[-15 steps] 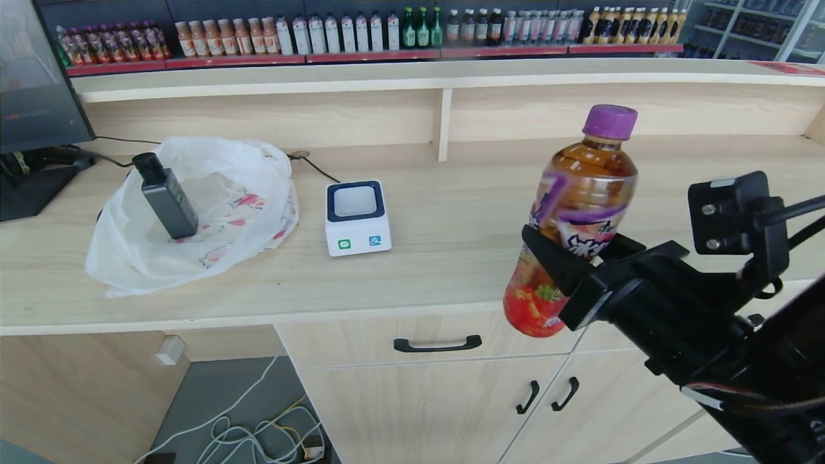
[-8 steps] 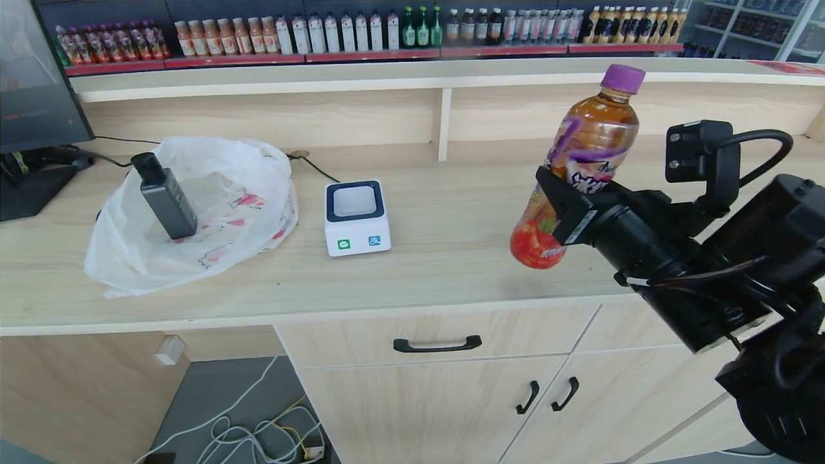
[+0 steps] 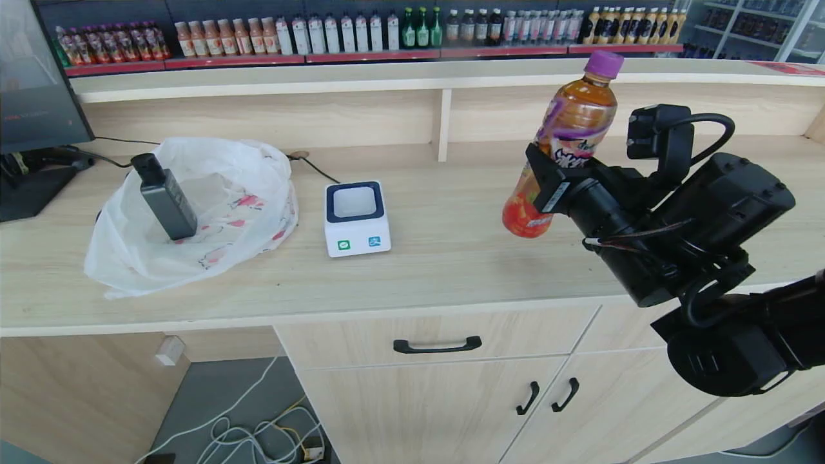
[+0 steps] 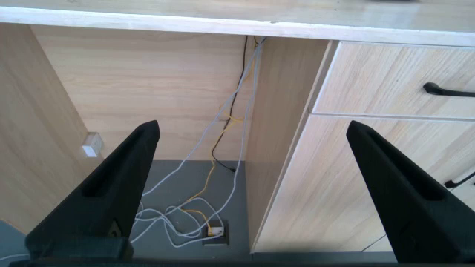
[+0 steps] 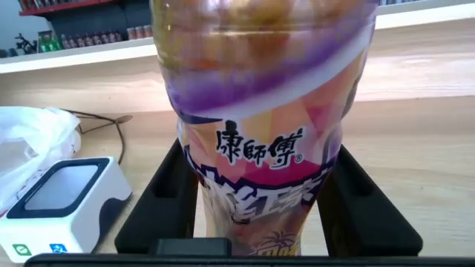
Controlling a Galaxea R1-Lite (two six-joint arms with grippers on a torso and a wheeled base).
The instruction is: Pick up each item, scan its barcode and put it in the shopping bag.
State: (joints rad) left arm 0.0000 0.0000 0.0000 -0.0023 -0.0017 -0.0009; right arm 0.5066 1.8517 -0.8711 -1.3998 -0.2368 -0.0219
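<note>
My right gripper [image 3: 544, 182] clasps the tea bottle [image 3: 577, 122] at frame right; far left, the shopping bag [image 3: 254, 193] holds perhaps a grey flask [image 3: 166, 196].

Rows of drink bottles [image 3: 361, 29] line the back shelf [image 3: 387, 57]. A dark monitor [image 3: 32, 77] sits at the surface's [image 3: 451, 258] left end, with cables [image 3: 258, 432] tangled on the floor [image 3: 206, 386].

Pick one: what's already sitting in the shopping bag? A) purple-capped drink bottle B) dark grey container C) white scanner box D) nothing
B: the dark grey container stands in the open shopping bag, while the purple-capped bottle is held in the right pincer and the scanner sits on the counter beside the bag.
</note>
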